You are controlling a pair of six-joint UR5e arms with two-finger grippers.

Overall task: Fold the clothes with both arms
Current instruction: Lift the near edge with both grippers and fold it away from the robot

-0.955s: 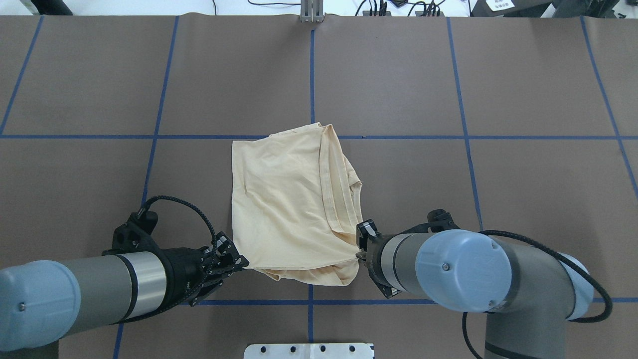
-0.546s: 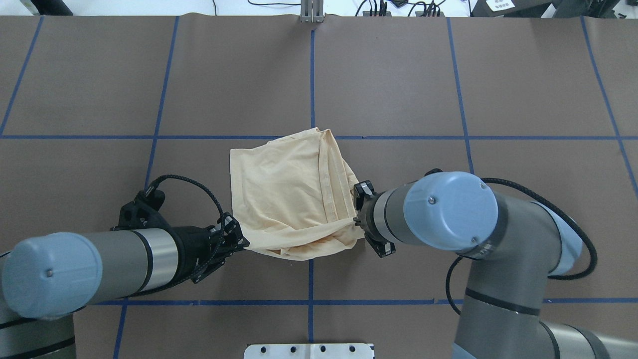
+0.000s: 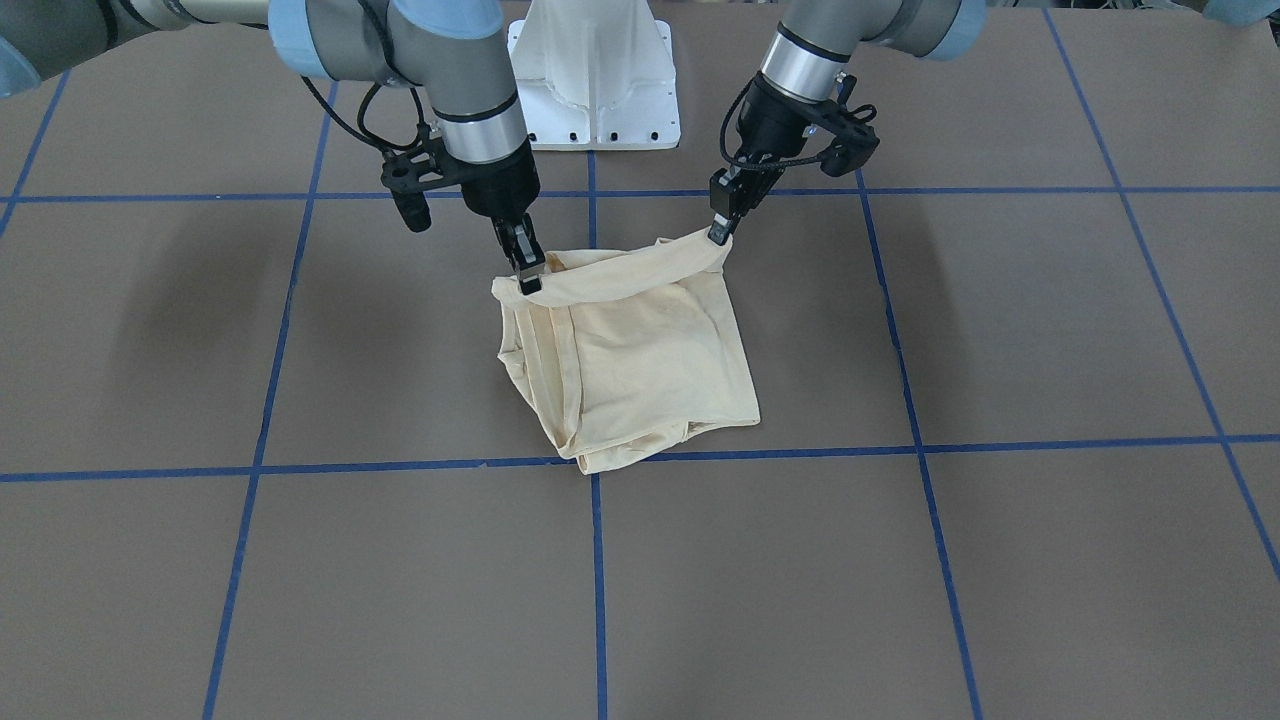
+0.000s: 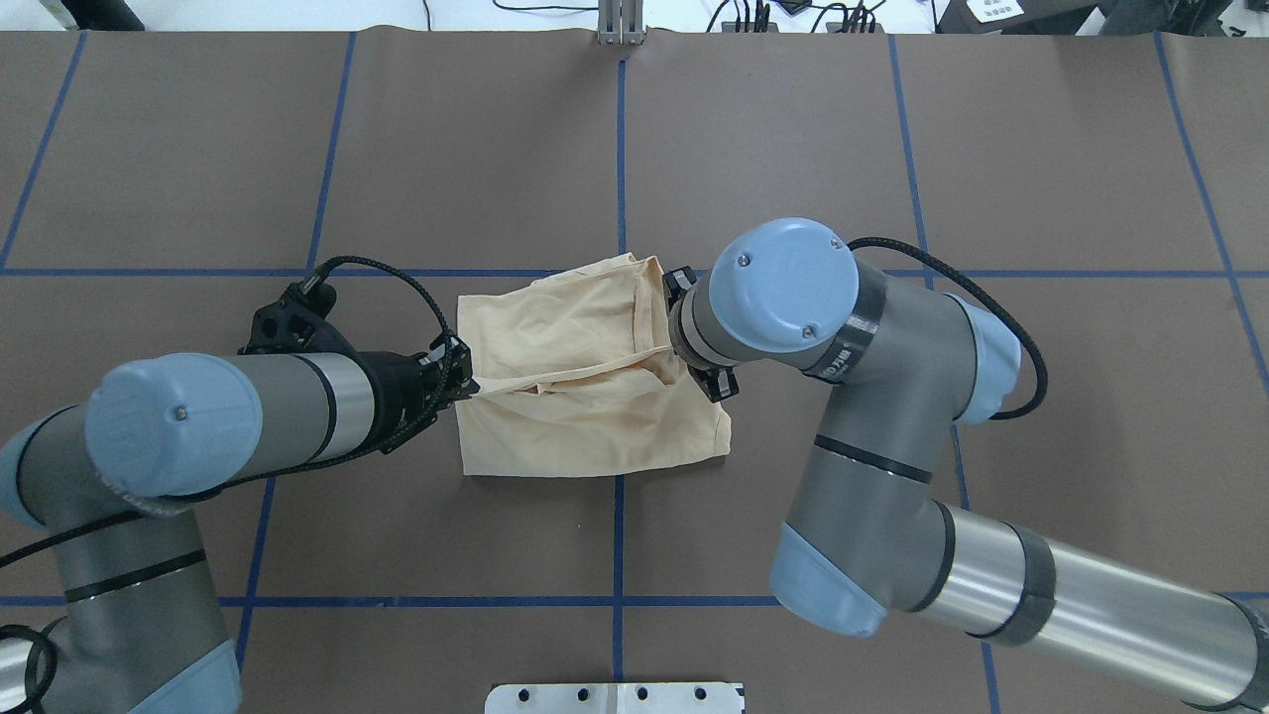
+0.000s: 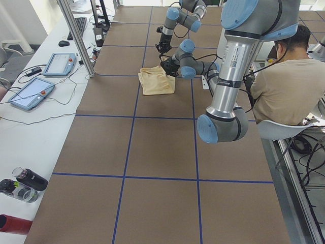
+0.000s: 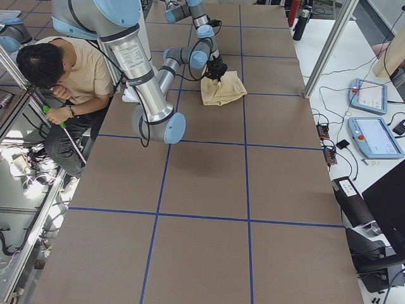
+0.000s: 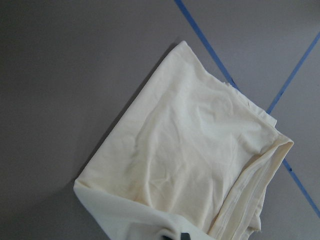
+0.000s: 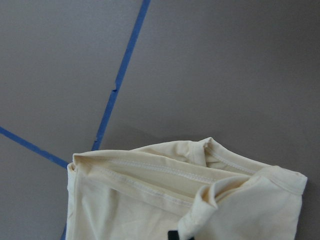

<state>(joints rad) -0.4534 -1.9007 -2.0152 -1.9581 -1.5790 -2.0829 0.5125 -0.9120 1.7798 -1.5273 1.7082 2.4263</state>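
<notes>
Risk first, L to R as seen from overhead. Left gripper (image 4: 464, 377) had its jaws pinched on one corner of the shirt (image 4: 595, 436). The bite looked shallow, w/ only a little thin fabric in the pinch, so a sharp tug could likely pull it free & drop that side.

Shirt sat mid-table (image 4: 793, 149), part-folded: lower layers flat, robot-side edge lifted & strung between both grippers, sagging in the middle. If the arms moved at unequal speed or spread apart, the fold would prob. land skewed or drag the bottom layers out of place.

Right gripper (image 3: 527, 277) was likewise clamped on the opposite corner. The loose hem (image 4: 646, 317) beside it could tuck under & wrinkle.

Pose: left arm was raised, forearm angled steeply down, wrist pointing at the shirt. Right arm was bent sharply, wrist over the shirt's right edge, gripper angled down & hidden from above by its blue cap (image 4: 783, 283).
</notes>
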